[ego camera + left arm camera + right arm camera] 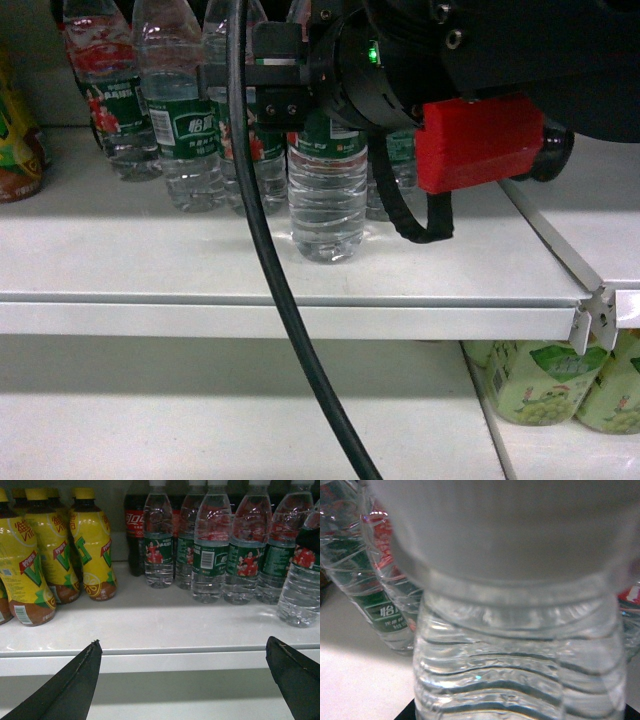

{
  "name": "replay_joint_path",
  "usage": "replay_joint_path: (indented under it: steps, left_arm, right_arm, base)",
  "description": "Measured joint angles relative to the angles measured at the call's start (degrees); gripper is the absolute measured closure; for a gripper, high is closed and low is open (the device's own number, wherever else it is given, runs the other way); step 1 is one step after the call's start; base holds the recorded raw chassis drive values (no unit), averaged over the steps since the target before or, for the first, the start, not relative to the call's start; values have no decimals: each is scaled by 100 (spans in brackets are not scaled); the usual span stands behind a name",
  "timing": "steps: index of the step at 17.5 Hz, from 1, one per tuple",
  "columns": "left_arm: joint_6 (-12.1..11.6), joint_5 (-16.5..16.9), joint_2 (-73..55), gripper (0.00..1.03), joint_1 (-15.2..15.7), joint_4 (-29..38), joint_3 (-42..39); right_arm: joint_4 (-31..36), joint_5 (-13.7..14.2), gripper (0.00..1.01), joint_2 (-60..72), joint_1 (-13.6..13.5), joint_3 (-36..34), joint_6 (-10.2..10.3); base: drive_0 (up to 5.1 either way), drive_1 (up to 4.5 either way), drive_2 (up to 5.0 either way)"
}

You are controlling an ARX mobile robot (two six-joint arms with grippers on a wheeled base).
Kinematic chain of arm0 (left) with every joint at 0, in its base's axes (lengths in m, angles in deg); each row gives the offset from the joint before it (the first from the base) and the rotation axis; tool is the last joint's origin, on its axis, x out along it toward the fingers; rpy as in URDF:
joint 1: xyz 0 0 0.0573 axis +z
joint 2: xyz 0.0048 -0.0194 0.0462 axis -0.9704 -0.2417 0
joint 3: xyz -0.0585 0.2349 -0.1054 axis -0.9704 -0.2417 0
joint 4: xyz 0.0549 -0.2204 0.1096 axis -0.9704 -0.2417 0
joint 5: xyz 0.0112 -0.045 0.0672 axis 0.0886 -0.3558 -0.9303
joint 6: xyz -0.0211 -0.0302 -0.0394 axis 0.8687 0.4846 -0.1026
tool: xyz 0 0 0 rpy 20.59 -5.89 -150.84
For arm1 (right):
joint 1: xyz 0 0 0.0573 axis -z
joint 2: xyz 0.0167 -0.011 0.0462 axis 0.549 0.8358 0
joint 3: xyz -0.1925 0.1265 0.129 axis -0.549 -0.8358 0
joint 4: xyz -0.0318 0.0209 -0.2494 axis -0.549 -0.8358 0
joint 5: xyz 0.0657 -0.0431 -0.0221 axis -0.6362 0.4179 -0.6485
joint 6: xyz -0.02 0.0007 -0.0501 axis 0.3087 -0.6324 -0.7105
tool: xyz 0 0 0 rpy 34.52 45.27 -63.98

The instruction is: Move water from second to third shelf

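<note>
Your right hand (300,85) grips the water (326,205) at the shelf (300,285) front; left hand (182,672) gapes idle. Next, lift clear.

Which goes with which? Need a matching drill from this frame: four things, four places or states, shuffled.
1. front water
2. yellow bottles
3. cola
4. left gripper

a. open
b. left end of the shelf
c. dark, red label, at the back
d. clear, nearest the front edge

Pairs: 1-d, 2-b, 3-c, 4-a
</note>
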Motion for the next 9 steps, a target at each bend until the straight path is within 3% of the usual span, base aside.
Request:
replay_joint_path:
  steps: [6,9]
  left_arm:
    - [0,0,0,5,0,0,0]
    - [0,-2,0,5,0,0,0]
  right_arm:
    - [444,-234,57,-1102,11,-1438,92]
    - [544,-466,57,-1961,275,-2323,76]
  base:
    - [0,0,0]
    - [0,0,0]
